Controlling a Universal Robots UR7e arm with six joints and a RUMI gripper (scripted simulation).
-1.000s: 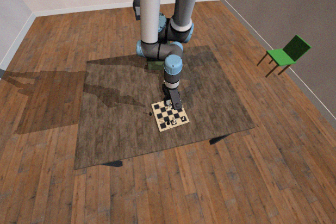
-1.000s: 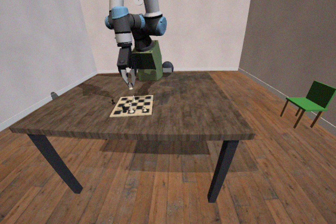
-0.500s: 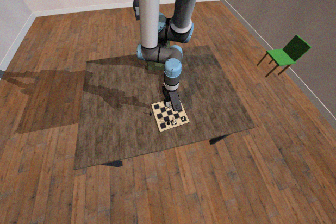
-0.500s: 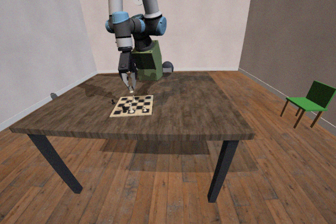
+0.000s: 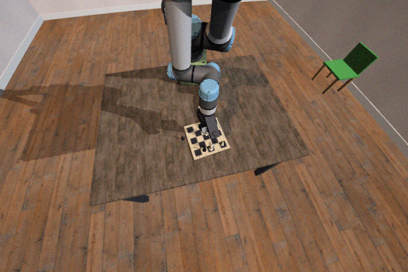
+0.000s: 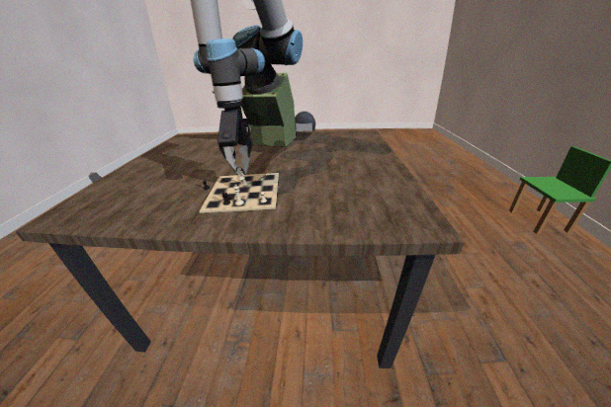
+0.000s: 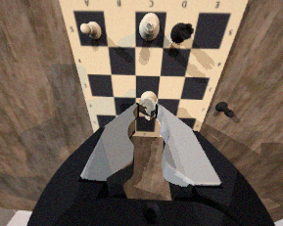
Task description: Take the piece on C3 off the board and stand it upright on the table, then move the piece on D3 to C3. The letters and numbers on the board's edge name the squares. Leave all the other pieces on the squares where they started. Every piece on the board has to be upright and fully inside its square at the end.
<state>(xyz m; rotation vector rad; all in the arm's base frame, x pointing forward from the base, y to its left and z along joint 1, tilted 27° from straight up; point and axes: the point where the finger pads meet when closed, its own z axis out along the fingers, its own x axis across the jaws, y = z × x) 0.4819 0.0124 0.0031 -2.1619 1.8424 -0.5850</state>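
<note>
My pincer (image 7: 148,113) is closed on a white pawn (image 7: 148,102), gripping it just below its round head so it hangs upright and can go down flat on its base. I judge this to be the D3 piece on its way to C3. I hold it low over the chessboard (image 7: 121,87), above the rows on my side; from my wrist the letters on the far edge read backwards, and the pawn lines up roughly with the C there. I cannot read the row numbers well enough to confirm the square.

Just off the chessboard, to the right as my wrist sees it, a small black pawn (image 7: 224,109) is on the desk (image 6: 346,186). That is probably the piece lifted from C3, though I cannot tell whether it stands or leans.

In the chessboard's farthest row stand a white pawn (image 7: 91,29), a taller white piece (image 7: 148,25) and a black piece (image 7: 181,32). They are well apart from my pincer and nothing blocks my descent.

Beyond the desk a green chair (image 6: 564,186) stands by the wall.
</note>
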